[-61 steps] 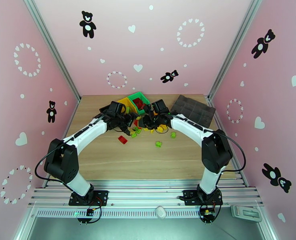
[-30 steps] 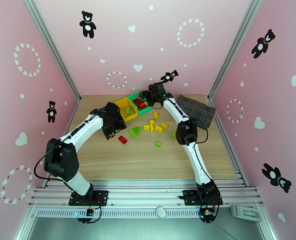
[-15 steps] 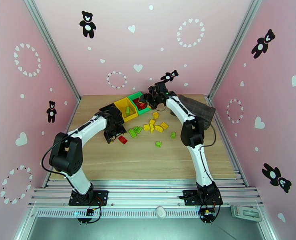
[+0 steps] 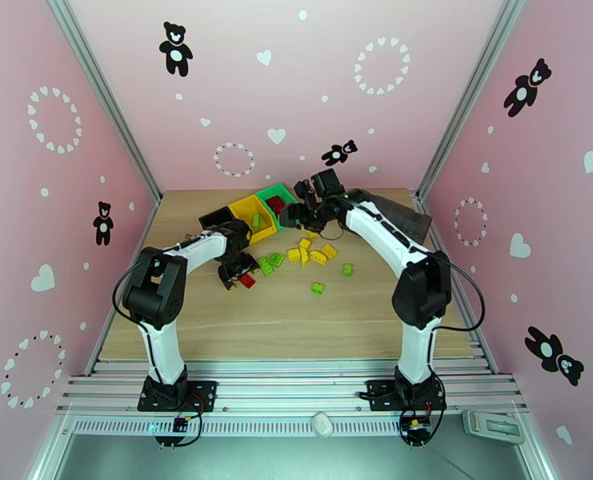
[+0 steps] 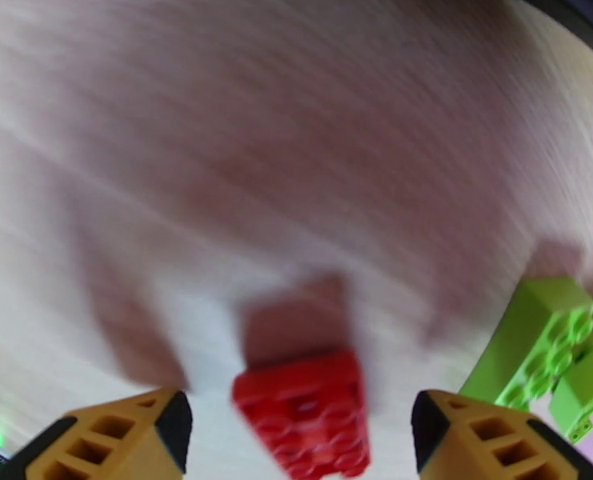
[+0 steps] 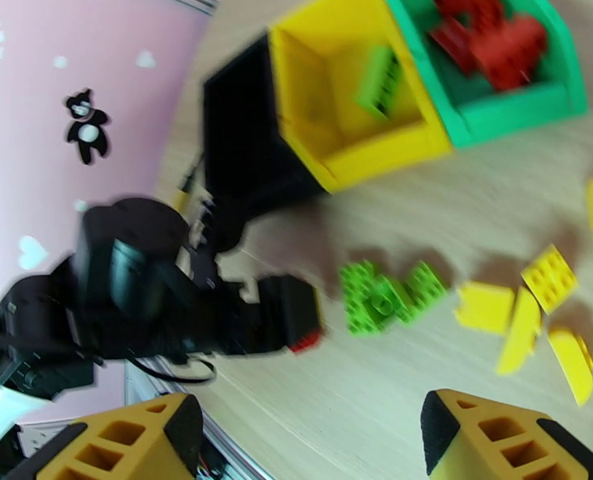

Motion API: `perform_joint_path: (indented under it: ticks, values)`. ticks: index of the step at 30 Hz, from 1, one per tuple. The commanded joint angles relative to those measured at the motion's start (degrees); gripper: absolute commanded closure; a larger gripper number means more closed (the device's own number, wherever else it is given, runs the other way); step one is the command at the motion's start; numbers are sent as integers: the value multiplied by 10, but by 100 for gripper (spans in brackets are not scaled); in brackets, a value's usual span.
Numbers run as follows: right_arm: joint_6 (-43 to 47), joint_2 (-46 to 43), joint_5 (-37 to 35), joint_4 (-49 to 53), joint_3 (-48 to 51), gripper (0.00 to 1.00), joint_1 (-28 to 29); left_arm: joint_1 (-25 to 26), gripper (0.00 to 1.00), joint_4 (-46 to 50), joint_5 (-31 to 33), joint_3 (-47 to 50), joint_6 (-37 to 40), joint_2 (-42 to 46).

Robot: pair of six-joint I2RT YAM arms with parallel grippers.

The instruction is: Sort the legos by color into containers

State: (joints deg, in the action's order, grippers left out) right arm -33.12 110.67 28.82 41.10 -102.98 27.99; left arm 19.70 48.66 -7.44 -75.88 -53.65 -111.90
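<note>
A red lego (image 5: 300,410) lies on the wood between the open fingers of my left gripper (image 5: 300,450), with a gap on both sides. From above, the left gripper (image 4: 236,275) sits low over that red brick (image 4: 248,279). My right gripper (image 4: 300,216) hovers open and empty beside the containers. The black bin (image 6: 240,146), yellow bin (image 6: 328,154) and green bin (image 6: 520,106) stand joined in a row. A green brick (image 6: 378,78) lies in the yellow bin and red bricks (image 6: 488,34) in the green one.
Loose green bricks (image 4: 270,262) and yellow bricks (image 4: 312,251) lie mid-table, with two more green ones (image 4: 318,288) nearer me. Green bricks (image 5: 552,346) sit just right of my left fingers. A dark grey tray (image 4: 412,216) lies at the back right.
My left gripper has dropped down and right onto the red brick. My right gripper has drawn back from over the green bin toward the table's middle.
</note>
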Motion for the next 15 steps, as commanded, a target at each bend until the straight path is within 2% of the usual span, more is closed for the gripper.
perform_joint_path:
  ticks: [1,9,15]
  values:
    - [12,-41,-16,6,29,23,-2,5,28,-1,3,-14,-7,-5]
    - [1,-72,-16,-14,77,23,6,6,46,2,14,-14,2,-12]
    - [-7,-76,-12,-30,100,23,32,14,61,-6,12,2,1,14]
